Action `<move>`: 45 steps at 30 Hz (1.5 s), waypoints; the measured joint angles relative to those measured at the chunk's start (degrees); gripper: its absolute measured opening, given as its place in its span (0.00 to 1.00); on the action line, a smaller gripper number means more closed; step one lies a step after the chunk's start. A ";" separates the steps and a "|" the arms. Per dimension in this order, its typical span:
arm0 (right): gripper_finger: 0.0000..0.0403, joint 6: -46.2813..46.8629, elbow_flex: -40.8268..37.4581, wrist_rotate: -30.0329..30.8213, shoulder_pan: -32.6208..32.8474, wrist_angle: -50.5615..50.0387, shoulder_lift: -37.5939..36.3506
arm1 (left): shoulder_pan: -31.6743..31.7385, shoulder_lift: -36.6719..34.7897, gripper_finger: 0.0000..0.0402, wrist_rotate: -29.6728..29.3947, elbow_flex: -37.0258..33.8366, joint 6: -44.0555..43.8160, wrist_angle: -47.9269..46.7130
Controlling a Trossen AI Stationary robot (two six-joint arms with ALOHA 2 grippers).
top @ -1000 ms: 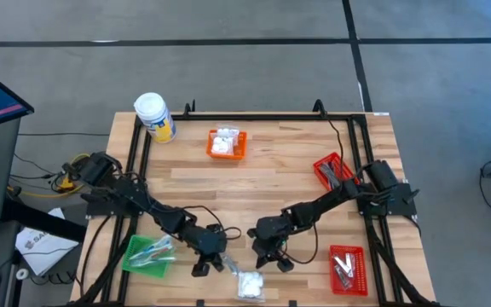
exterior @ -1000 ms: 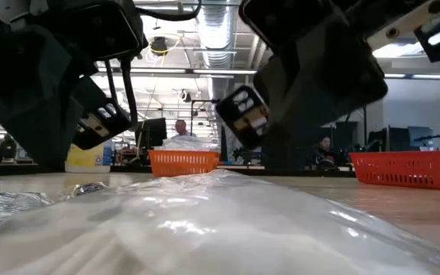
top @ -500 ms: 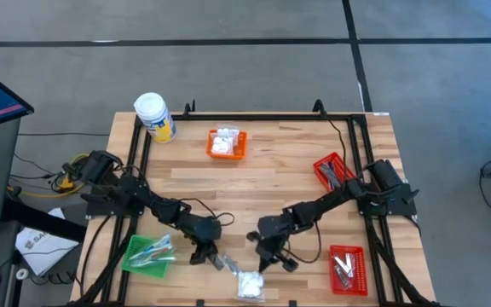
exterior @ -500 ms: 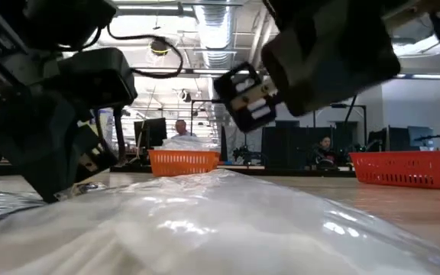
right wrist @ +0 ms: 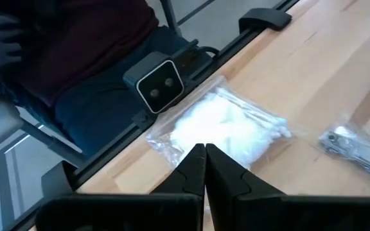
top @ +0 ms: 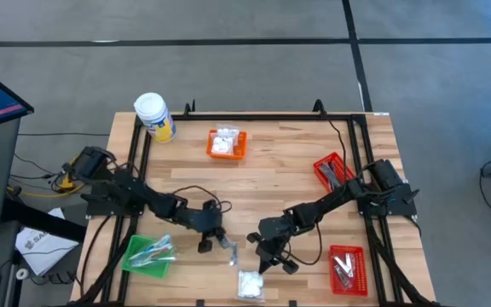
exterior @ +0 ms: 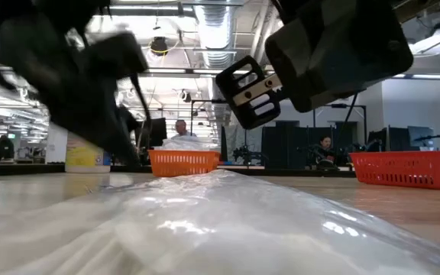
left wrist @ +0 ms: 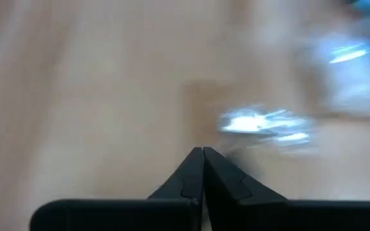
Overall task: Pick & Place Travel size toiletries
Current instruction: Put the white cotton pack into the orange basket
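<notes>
Overhead view of a wooden worktop [top: 271, 175] with two dark robot arms reaching in from the lower left and lower right of the frame. Both work near the bottom centre.

The left gripper [top: 205, 245] is clenched on one end of a slim silvery sachet [top: 229, 251], moving it away from the worktop's bottom edge. The right gripper [top: 265, 258] is clenched and empty, hanging just above a white lumpy clear-wrapped packet [top: 250, 284] that sits at the worktop's bottom edge, close to the low camera.

Sorting appears partly done. An orange basket [top: 227, 143] at upper centre holds white packets, two red baskets [top: 346, 268] on the right hold dark and silvery sachets, and a green basket [top: 149, 255] at lower left holds thin clear-wrapped sticks, so each basket seems kept for one kind. The sachet and the packet are likely the last loose items. A yellow-labelled jar [top: 154, 116] stands at the upper left corner.
</notes>
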 joint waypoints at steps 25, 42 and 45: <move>0.00 1.50 -0.13 3.16 -0.25 -1.96 -0.37 | 1.97 14.16 0.00 3.34 12.12 4.98 1.41; 0.00 -0.06 -0.11 6.18 -0.96 -0.88 -0.37 | -3.73 13.65 0.00 22.90 17.28 3.82 2.24; 0.00 2.04 -0.13 10.78 1.37 1.35 -0.37 | -5.11 17.79 0.00 25.04 20.82 3.41 2.27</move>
